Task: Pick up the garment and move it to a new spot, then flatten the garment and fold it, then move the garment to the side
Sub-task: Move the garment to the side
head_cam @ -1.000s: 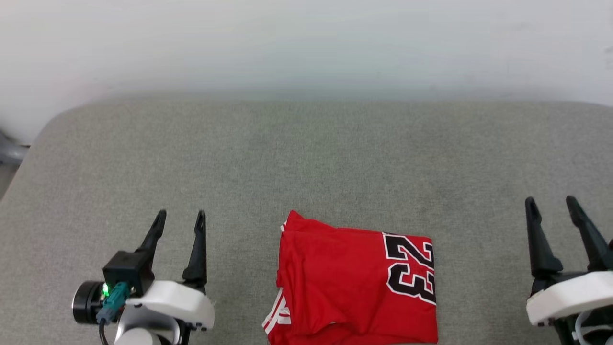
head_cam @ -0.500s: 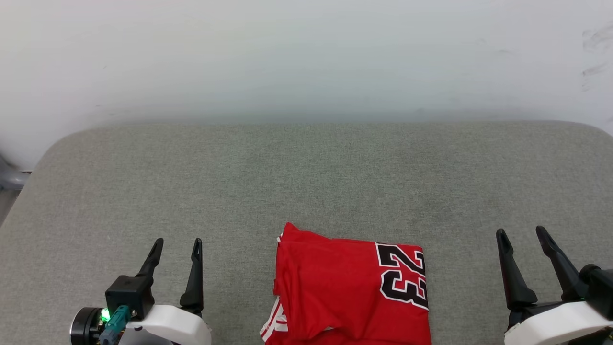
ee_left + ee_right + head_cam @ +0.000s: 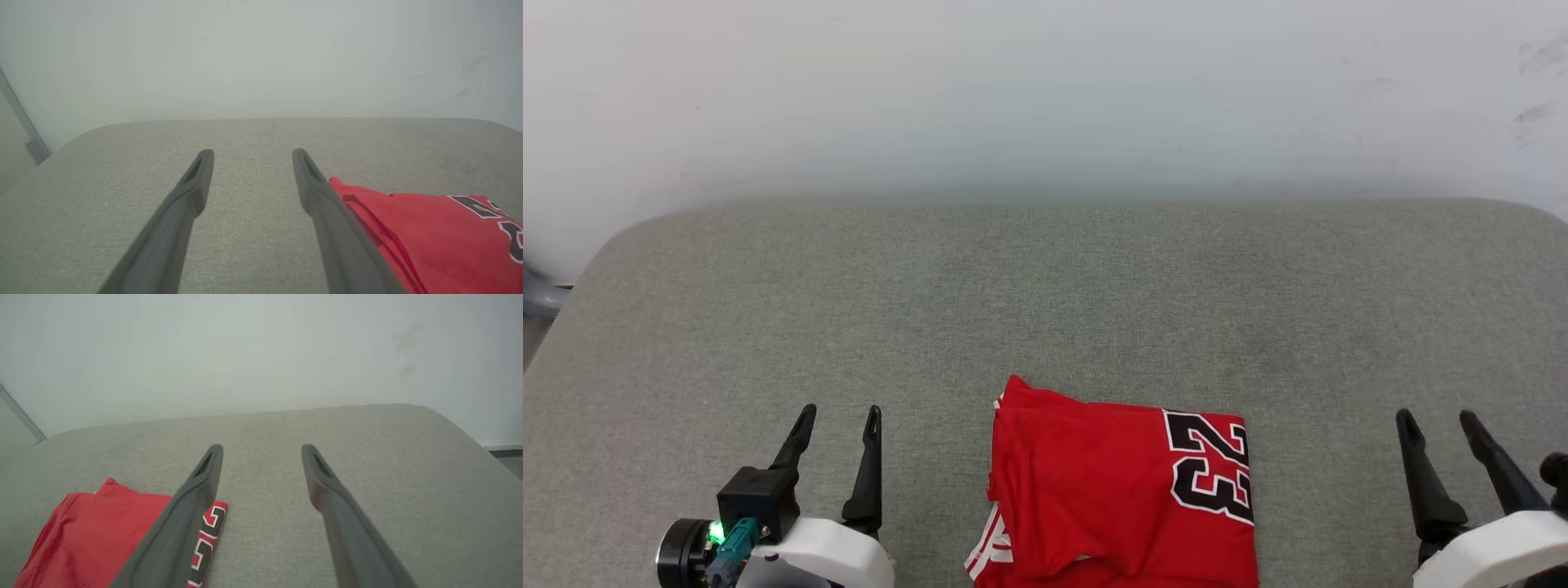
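Note:
The garment (image 3: 1094,490) lies folded into a red rectangle at the near middle of the grey cushioned surface, with a black white-outlined "23" on its right part and striped trim at its lower left. My left gripper (image 3: 838,418) stands open to the left of it, apart from it. Off to the garment's right, my right gripper (image 3: 1438,423) is also open. In the left wrist view the garment (image 3: 429,232) lies right of the open left gripper (image 3: 250,155). In the right wrist view the garment (image 3: 90,535) sits left of the open right gripper (image 3: 261,451).
The grey padded surface (image 3: 1045,310) runs back to a pale wall (image 3: 1045,90). Its far left corner is rounded, with a grey fitting (image 3: 535,298) beyond it. The right edge of the surface (image 3: 478,445) drops off well to the right of the right gripper.
The camera tilted, so the whole picture shifted downward. Both grippers sit lower in view and stay open. The garment has not changed shape.

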